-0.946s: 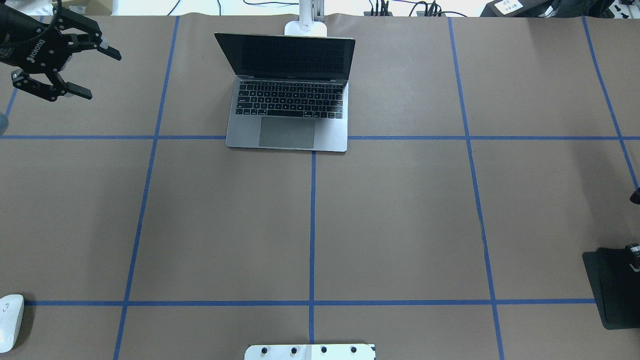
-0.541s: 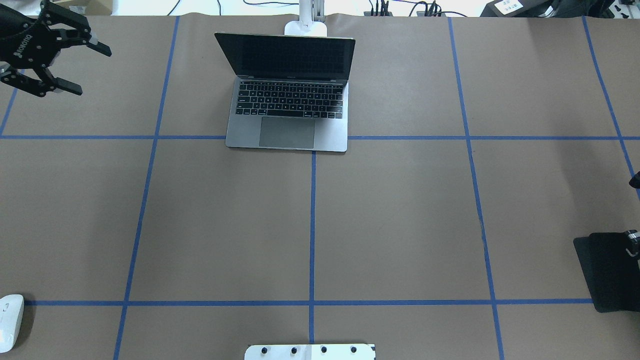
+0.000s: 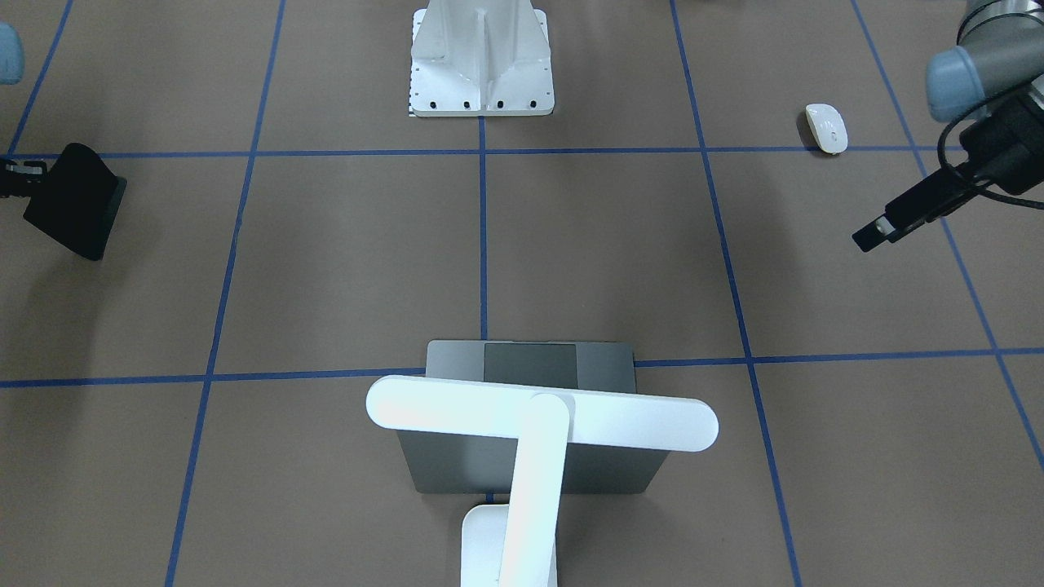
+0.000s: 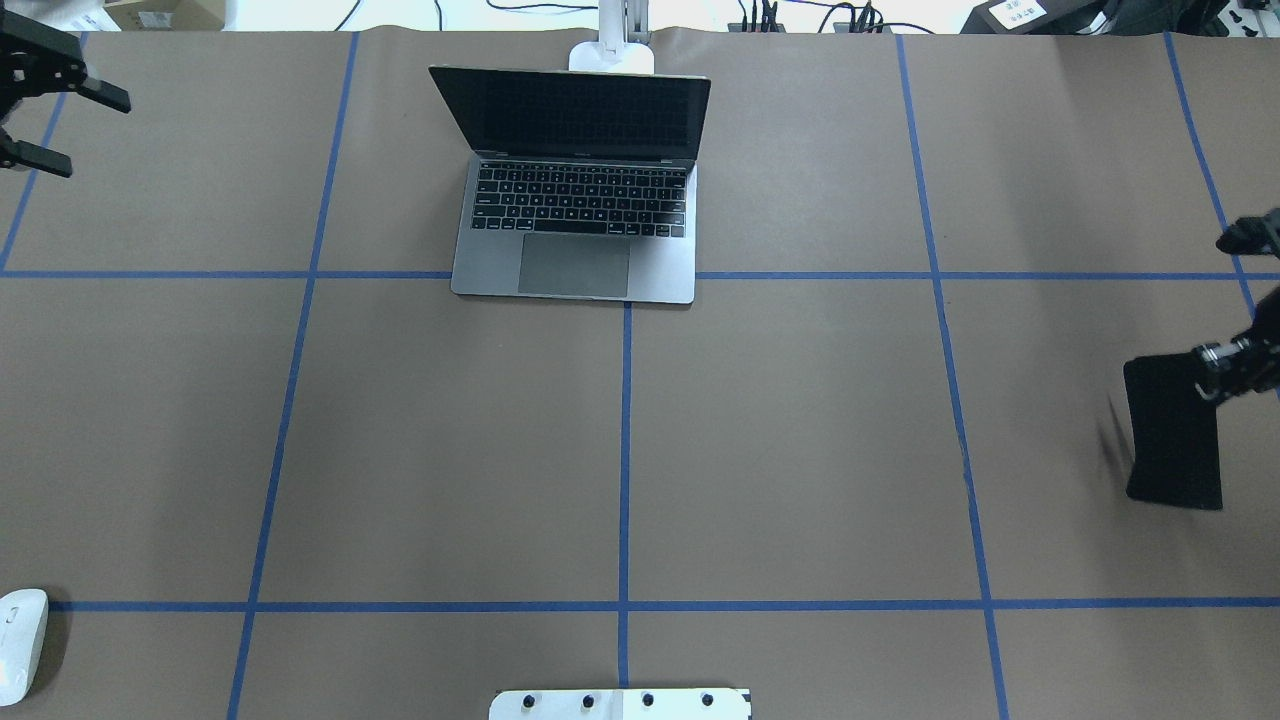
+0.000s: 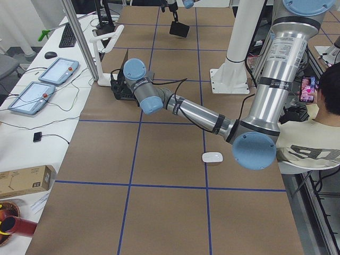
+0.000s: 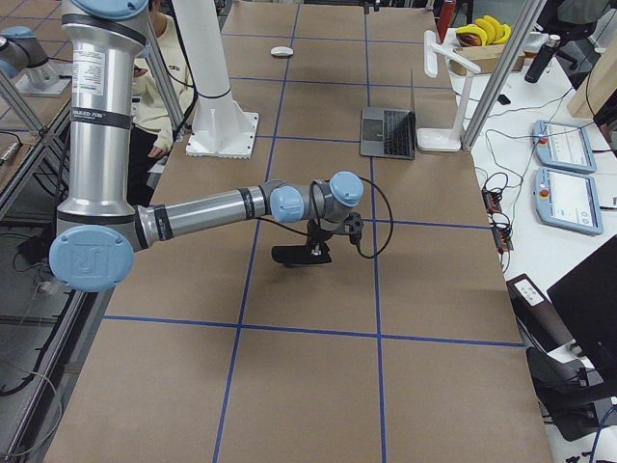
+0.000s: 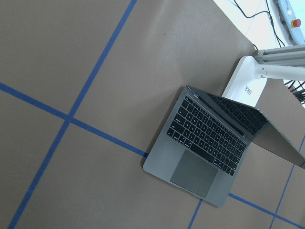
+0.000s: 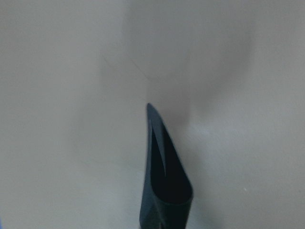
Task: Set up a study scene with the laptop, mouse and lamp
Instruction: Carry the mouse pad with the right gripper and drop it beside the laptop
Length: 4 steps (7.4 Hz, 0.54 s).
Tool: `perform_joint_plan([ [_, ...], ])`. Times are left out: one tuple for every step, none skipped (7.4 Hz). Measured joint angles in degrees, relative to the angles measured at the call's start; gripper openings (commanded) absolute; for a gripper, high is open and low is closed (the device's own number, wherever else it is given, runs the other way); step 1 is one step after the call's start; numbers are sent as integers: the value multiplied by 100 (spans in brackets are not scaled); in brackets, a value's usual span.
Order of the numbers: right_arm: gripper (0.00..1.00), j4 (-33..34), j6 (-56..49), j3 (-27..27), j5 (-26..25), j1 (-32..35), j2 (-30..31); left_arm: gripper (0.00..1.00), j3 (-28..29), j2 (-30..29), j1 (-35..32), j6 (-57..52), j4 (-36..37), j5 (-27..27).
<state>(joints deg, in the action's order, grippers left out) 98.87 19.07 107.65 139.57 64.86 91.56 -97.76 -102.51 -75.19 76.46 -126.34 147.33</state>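
Mouse: near-left corner of bench, lying alone.
Right hand: at the right edge, pinching the black pad by one edge (pad tilted).
Laptop: open, far centre.
Lamp: just behind the laptop, head above it.
Left hand: far left, fingers spread.

You get bright, even light from above and soft shadows. The lamp glares white low in the front view. Your right wrist view is blurry, the black pad fuzzy.
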Motion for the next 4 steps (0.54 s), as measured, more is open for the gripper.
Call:
perform_joint_plan([
  [0,458,0,44,-133,84,-486,99,155,124,-172,-381,3,-30],
  [0,909,0,63,-274,148,-977,99,353,232,-370,-760,2,-73],
  [0,1316,0,53,-399,175,-1447,99,616,284,-554,-1154,-1,-174],
  [0,1649,2,23,-510,169,-1883,99,892,306,-661,-1635,1,-450],
])
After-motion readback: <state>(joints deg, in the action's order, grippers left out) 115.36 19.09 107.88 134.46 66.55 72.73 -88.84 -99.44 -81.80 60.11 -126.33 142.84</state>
